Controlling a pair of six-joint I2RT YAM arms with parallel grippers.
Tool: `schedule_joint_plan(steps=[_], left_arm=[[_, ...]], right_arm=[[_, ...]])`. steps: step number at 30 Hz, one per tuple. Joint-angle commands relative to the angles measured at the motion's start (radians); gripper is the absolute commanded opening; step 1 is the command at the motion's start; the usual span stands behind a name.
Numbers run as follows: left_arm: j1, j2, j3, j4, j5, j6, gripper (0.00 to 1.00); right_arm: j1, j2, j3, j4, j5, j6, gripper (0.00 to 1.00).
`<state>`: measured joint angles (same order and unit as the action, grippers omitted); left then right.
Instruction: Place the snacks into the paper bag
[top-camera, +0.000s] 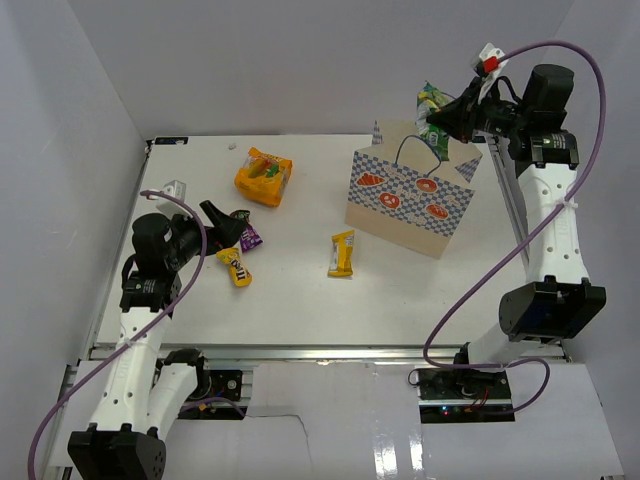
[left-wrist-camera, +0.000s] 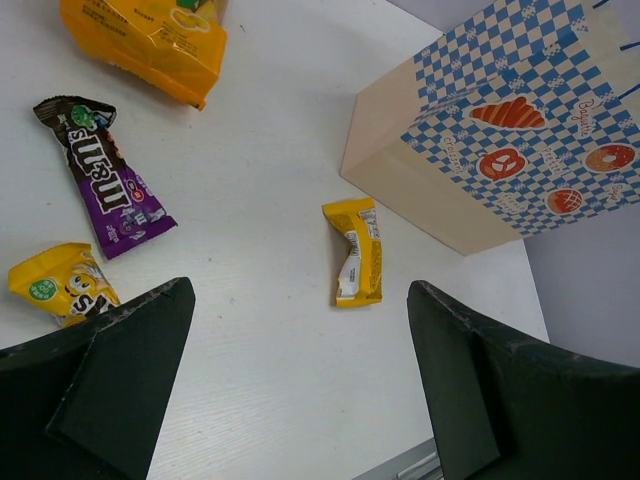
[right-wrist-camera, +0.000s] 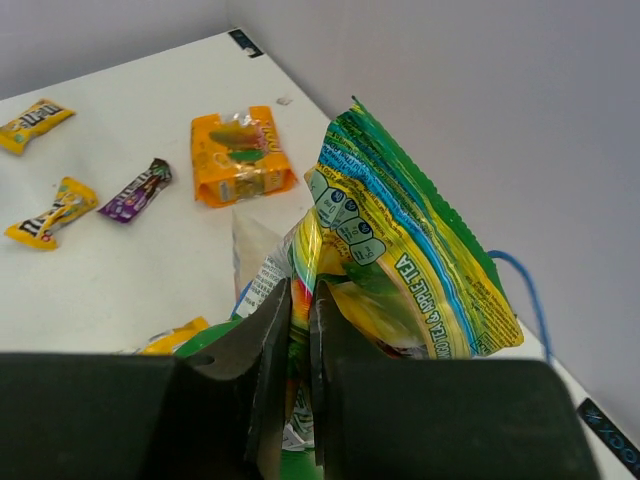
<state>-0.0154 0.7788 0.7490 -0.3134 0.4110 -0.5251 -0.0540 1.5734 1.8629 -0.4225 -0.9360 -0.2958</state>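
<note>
The paper bag (top-camera: 410, 195) stands upright at the far right of the table. My right gripper (top-camera: 452, 118) is shut on the green crinkly bag (top-camera: 432, 103) and holds it over the bag's far top edge. In the right wrist view my gripper (right-wrist-camera: 302, 305) pinches the green bag (right-wrist-camera: 400, 240) by its middle. The orange bag (top-camera: 263, 177), purple packet (top-camera: 248, 236), yellow candy packet (top-camera: 235, 267) and yellow bar (top-camera: 342, 252) lie on the table. My left gripper (top-camera: 218, 222) is open and empty, well above the table near the purple packet.
White walls close in the table on the left, back and right. In the left wrist view, the yellow bar (left-wrist-camera: 355, 250) lies ahead between my fingers. The paper bag (left-wrist-camera: 500, 130) is beyond on the right and the orange bag (left-wrist-camera: 150, 40) at top left.
</note>
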Motion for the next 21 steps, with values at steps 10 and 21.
schedule_joint_plan(steps=[10, 21], left_arm=[[-0.052, 0.152, 0.047, 0.074, 0.181, -0.145, 0.98], [-0.518, 0.543, 0.21, 0.039, -0.159, -0.231, 0.97]], right_arm=[[-0.012, -0.027, -0.123, 0.008, 0.009, -0.062, 0.33], [-0.084, -0.039, 0.036, -0.079, -0.003, 0.023, 0.69]])
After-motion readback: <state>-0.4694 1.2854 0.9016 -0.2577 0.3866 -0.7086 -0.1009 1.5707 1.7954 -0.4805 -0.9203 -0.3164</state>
